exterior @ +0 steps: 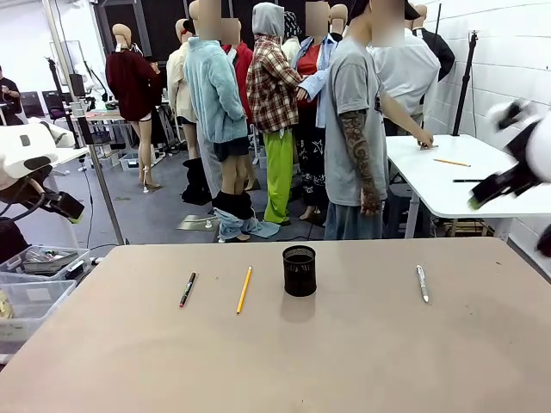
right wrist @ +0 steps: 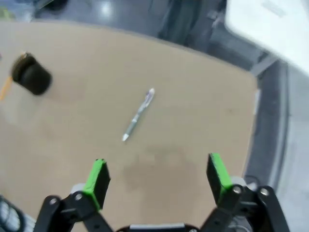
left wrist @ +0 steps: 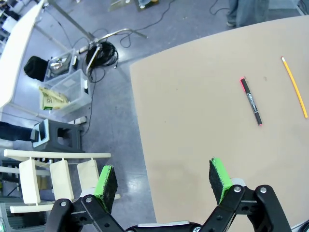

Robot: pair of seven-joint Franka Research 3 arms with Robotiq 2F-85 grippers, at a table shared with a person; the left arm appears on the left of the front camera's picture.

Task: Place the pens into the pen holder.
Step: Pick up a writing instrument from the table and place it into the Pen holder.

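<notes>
The black mesh pen holder (exterior: 300,270) stands upright near the table's middle; it also shows as a dark cup (right wrist: 31,74). Left of it lie a yellow pencil (exterior: 244,289) and a dark pen with red ends, which the left wrist view catches again as the dark pen (left wrist: 251,101) and the pencil (left wrist: 294,86). A whitish pen (exterior: 422,282) lies to the holder's right, below the right wrist camera (right wrist: 138,115). My left gripper (left wrist: 164,179) hangs open over the table's left edge. My right gripper (right wrist: 157,178) is open above the table, high off its right side (exterior: 508,182).
Clear plastic bins (exterior: 34,280) sit on the floor by the table's left edge, next to a small stool (left wrist: 55,137). A person (exterior: 362,129) stands beyond the far edge at a white table (exterior: 465,176). The tan tabletop (exterior: 275,353) is bare in front.
</notes>
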